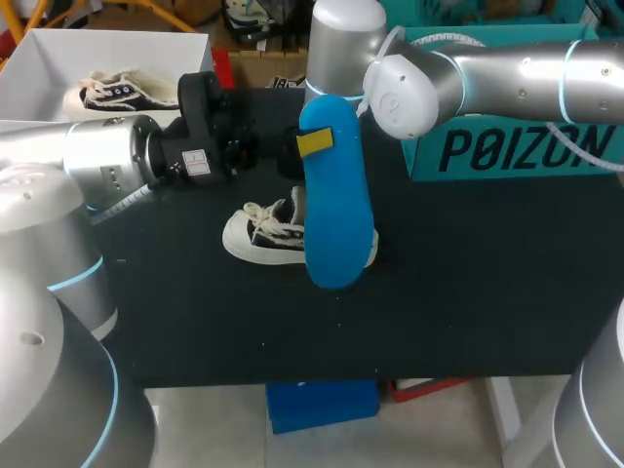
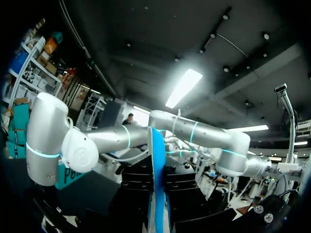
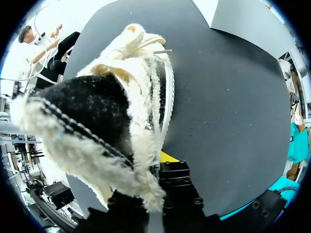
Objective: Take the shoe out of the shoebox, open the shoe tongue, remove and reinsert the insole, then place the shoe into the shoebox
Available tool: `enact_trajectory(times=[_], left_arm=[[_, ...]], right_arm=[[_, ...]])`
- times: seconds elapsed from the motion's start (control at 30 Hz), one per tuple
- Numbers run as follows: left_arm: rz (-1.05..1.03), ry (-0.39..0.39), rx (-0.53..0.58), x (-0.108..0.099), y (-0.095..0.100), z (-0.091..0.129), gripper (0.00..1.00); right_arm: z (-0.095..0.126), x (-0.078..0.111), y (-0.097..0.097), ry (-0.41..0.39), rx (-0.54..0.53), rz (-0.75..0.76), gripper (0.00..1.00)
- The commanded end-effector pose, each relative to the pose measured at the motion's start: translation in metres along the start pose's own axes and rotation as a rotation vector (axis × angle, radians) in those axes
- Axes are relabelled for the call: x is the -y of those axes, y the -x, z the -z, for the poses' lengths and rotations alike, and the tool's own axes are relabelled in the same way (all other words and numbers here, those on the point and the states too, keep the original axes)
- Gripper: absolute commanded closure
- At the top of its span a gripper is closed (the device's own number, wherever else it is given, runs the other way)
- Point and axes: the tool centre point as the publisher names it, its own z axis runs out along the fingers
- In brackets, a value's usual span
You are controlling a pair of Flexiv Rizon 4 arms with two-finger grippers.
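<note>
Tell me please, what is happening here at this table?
The left gripper holds the blue insole upright above the black table. The shoe lies on the table below it, outside the white shoebox, with the right gripper at its opening. A second shoe lies in the shoebox.

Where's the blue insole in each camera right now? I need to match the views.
Head view: blue insole stands upright mid-table, hiding the heel end of the shoe, pinched by the left gripper.
Left wrist view: edge-on, a thin blue strip rising from this gripper.
Right wrist view: not in it; the shoe fills the view.
Shared landmark: the teal box, visible in all three.
</note>
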Motion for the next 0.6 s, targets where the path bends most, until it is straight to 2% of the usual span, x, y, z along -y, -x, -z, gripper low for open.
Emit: enact_trajectory(times=[0.03, 0.1, 0.23, 0.6], left_arm=[[-0.002, -0.002, 0.005, -0.002, 0.0, -0.002, 1.0], [-0.002, -0.002, 0.005, -0.002, 0.0, -0.002, 1.0], [-0.002, -0.002, 0.005, -0.002, 0.0, -0.002, 1.0], [-0.002, -0.002, 0.005, -0.002, 0.0, -0.002, 1.0]], right_arm=[[-0.002, 0.0, 0.0, -0.001, -0.002, 0.0, 1.0], [-0.002, 0.0, -0.001, 0.003, -0.01, 0.014, 1.0], [0.013, -0.001, -0.005, 0.036, -0.016, 0.022, 1.0], [0.067, 0.006, -0.02, -0.019, 0.084, -0.014, 1.0]])
